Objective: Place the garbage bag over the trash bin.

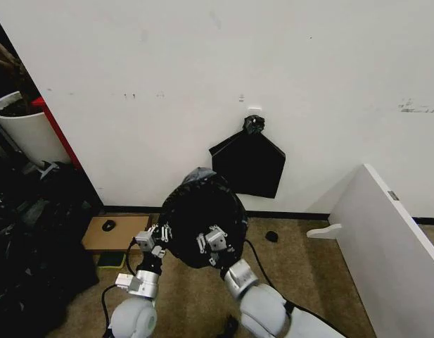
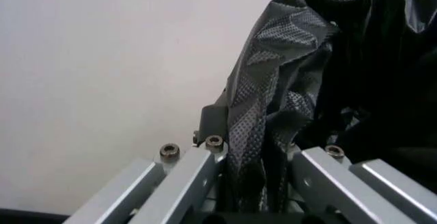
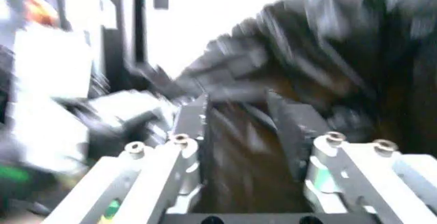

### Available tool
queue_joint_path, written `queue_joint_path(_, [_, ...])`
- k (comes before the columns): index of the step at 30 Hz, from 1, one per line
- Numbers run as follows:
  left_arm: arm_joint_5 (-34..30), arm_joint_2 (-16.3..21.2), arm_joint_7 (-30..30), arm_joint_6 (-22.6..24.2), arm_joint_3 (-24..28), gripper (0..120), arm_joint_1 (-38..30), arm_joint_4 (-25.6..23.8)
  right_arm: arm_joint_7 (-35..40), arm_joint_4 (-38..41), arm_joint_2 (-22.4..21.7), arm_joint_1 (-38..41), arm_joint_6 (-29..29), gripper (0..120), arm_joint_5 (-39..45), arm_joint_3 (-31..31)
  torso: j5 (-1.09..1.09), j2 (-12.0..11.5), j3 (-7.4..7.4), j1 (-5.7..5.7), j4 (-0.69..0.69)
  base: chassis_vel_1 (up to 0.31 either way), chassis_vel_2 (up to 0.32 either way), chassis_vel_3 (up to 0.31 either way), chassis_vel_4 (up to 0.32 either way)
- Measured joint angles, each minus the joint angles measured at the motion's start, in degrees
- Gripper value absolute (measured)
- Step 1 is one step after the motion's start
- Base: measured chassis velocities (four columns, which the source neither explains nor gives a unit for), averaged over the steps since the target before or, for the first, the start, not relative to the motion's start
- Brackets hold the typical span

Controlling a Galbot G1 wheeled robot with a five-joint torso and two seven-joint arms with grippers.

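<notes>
The garbage bag (image 1: 202,211), black, glossy and wrinkled, hangs as a rounded bulging mass in front of me, above the floor by the wall. My left gripper (image 1: 155,239) is at its lower left edge, shut on a fold of the garbage bag (image 2: 273,111) that runs down between its fingers (image 2: 212,119). My right gripper (image 1: 212,243) is against the bag's lower front. Its fingers (image 3: 198,127) stand apart, with the garbage bag's (image 3: 307,55) dark film between and beyond them. The trash bin is hidden.
A flat matte black bag (image 1: 248,165) with a knotted top hangs on the white wall behind. A big white cylinder (image 1: 23,130) with a red part stands far left above dark clutter. A white board (image 1: 385,239) leans on the right. A cardboard piece (image 1: 118,232) lies on the floor.
</notes>
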Motion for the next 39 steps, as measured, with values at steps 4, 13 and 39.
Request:
queue_joint_path(4, [-3.3, 0.0, 0.9, 1.8, -0.3, 3, -0.9, 0.0, -6.0, 3.1, -1.1, -2.9, 5.5, 49, 0.1, 2.8, 0.0, 0.0, 0.0, 0.0, 0.0, 0.0, 0.0, 0.0, 0.0])
queue_joint_path(13, [-21.8, 0.4, 4.2, 10.6, -3.7, 3, -3.8, -1.3, -9.1, 9.2, -4.5, -11.0, 16.2, 81, -4.8, 9.6, 0.0, 0.0, 0.0, 0.0, -0.02, 0.0, 0.0, 0.0, 0.0])
queue_joint_path(39, [-29.2, 0.6, 1.9, 17.1, -4.8, 3, -0.5, -7.1, -3.8, 12.1, -6.8, -17.5, 14.3, 69, 17.3, 8.5, 0.0, 0.0, 0.0, 0.0, 0.01, 0.0, 0.0, 0.0, 0.0])
